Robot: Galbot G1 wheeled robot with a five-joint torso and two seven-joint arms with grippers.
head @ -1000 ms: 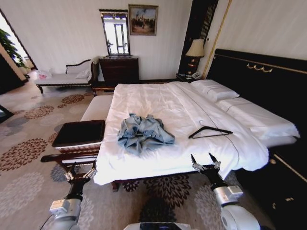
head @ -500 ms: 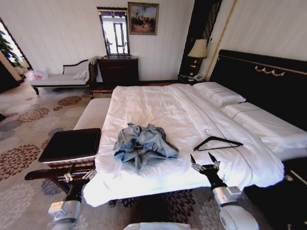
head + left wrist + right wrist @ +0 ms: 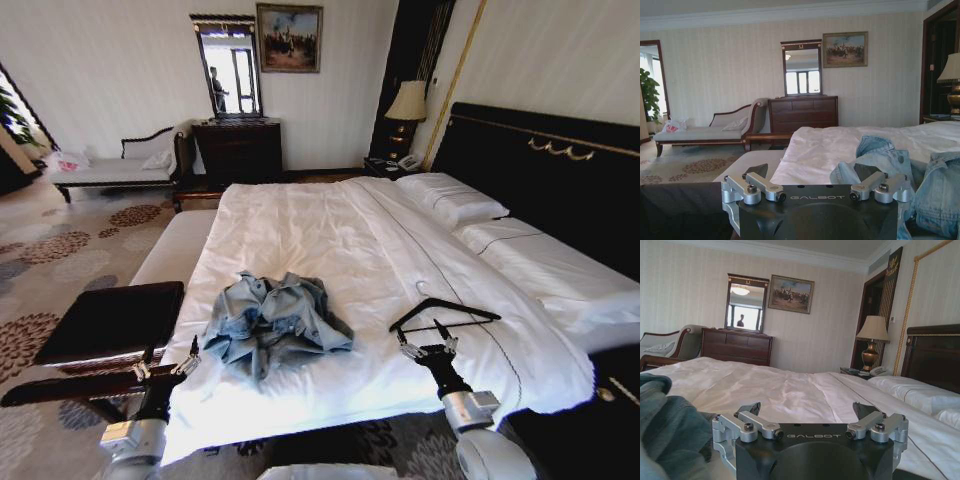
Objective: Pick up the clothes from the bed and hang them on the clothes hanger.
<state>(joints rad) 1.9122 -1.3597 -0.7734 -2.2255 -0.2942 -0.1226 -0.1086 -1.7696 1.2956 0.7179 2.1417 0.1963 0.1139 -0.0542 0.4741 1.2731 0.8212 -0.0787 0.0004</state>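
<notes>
Clothes (image 3: 272,322) between both spread grippers, seemingly.

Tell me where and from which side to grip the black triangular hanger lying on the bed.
Grip the thin black triangular hanger on its straight bottom bar, probably from above with the open right gripper: it lies flat on the white sheet of the bed, bar nearest that gripper, silver hook pointing away.

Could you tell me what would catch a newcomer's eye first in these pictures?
Probably the crumpled denim jacket, lying in a heap on the white bed near its front edge. To its right, the black clothes hanger lies flat on the sheet. The left gripper and the right gripper are both open at the bed's near edge, holding nothing.
</notes>
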